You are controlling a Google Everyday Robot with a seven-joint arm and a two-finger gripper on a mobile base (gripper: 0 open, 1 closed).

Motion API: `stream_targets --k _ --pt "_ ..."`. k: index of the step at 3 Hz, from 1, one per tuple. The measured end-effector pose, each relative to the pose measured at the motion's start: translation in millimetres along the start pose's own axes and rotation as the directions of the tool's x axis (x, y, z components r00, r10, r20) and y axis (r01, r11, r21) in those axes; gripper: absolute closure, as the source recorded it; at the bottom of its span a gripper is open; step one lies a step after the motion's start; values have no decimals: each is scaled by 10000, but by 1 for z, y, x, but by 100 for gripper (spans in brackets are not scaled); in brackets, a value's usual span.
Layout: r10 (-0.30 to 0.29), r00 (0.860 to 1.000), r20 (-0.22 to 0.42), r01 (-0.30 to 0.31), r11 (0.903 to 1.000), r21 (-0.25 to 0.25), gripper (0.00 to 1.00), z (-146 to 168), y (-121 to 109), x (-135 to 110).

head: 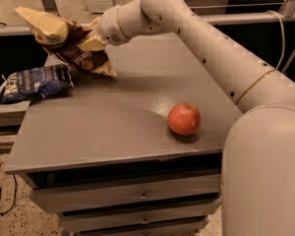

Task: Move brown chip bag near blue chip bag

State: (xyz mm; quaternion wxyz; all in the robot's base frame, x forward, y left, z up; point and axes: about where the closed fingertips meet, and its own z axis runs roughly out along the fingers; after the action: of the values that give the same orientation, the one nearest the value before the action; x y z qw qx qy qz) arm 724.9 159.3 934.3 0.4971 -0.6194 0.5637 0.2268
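The brown chip bag (64, 41) has pale tan ends and hangs in the air over the far left part of the grey table (113, 127). My gripper (91, 39) is opening at its middle, and the bag is tilted. The blue chip bag (34, 82) lies flat at the table's left edge, just below and left of the brown bag. The two bags are close; whether they touch I cannot tell.
A red apple (184, 118) sits on the right part of the table, near the front. My white arm (211, 48) spans the right side. Drawers (137, 195) are below the tabletop. A cable (0, 191) lies on the floor at left.
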Motion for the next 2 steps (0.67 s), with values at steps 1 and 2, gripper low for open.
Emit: stream_targets --k 1,2 --pt "80 10000 -28 -80 9999 -105 14 5 5 1" --pt "-6 10000 -85 5 9999 -144 0 1 8 1"
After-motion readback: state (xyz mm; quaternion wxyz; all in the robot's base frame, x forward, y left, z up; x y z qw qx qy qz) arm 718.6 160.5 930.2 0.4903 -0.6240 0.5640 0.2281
